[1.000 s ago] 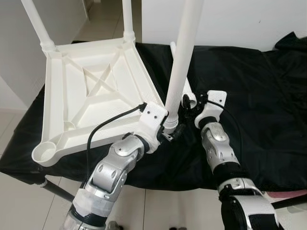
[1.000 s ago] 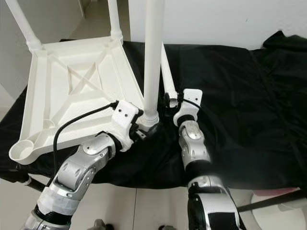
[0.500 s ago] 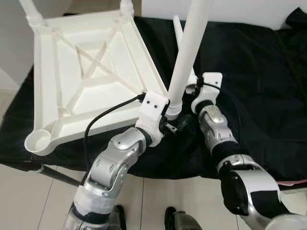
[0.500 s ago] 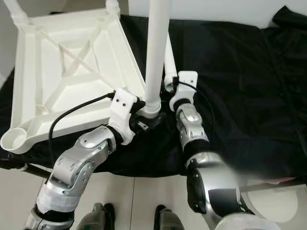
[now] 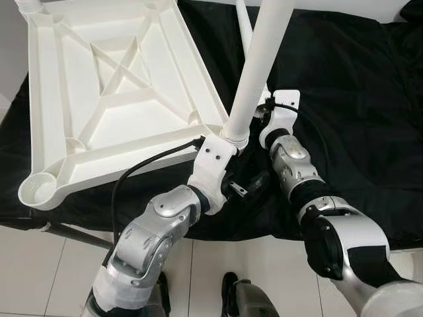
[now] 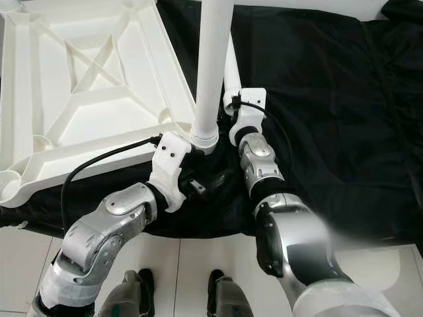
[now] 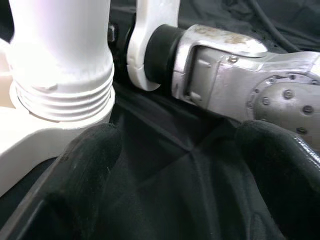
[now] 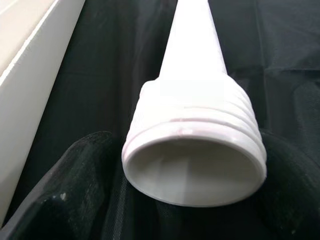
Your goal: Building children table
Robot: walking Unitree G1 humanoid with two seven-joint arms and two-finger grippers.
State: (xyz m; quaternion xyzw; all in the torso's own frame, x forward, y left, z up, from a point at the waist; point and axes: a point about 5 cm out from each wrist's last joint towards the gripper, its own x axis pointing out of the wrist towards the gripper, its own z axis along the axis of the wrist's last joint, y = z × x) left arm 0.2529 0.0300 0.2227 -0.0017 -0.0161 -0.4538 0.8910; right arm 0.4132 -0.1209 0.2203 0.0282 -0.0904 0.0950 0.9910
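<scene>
- Table top [image 5: 125, 99] lies upside down on the black cloth [image 5: 350, 99], ribs up. One leg [image 5: 261, 66] stands in the near corner socket, threads partly showing in the left wrist view.
- Left gripper [image 5: 248, 190] sits just below that corner, fingers [image 7: 85, 165] spread, nothing between them.
- Right gripper [image 8: 192, 200] has a loose leg [image 8: 192, 145] lying on the cloth between its fingers, threaded end toward the wrist; I cannot tell whether they press it.
- My read: hollow plastic, light, stiff, smooth and likely slippery. I'd grip the loose leg on the shaft just past the threads, keeping the threads free.
- Empty socket [image 5: 36, 191] at the near left corner.
</scene>
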